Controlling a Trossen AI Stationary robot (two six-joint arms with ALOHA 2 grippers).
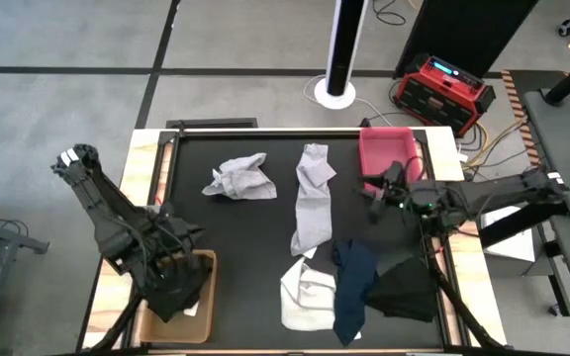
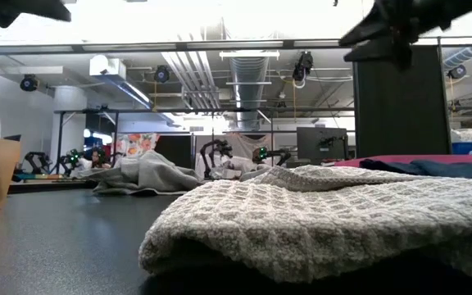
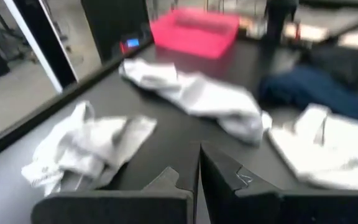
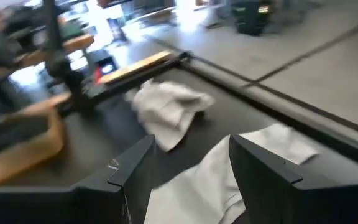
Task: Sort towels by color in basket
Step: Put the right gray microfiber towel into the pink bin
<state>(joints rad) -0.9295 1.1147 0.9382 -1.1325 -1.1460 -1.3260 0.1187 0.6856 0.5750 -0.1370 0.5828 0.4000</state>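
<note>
Several towels lie flat on the black mat: a crumpled white one (image 1: 237,178), a long light grey one (image 1: 313,198), a white one (image 1: 305,292), a navy one (image 1: 356,282) and a black one (image 1: 404,287). My left gripper (image 1: 188,240) hovers above the tan basket (image 1: 204,262) at the near left, shut and with nothing in it (image 3: 191,165). A dark cloth (image 1: 176,292) lies in that basket, partly under the arm. My right gripper (image 1: 374,201) hangs open and empty (image 4: 188,146) beside the pink basket (image 1: 389,153), above the mat.
The pink basket stands at the far right of the mat and the tan basket at the near left. In the low view a grey waffle towel (image 2: 326,221) fills the foreground. A red box (image 1: 443,91) and cables lie on the floor beyond the table.
</note>
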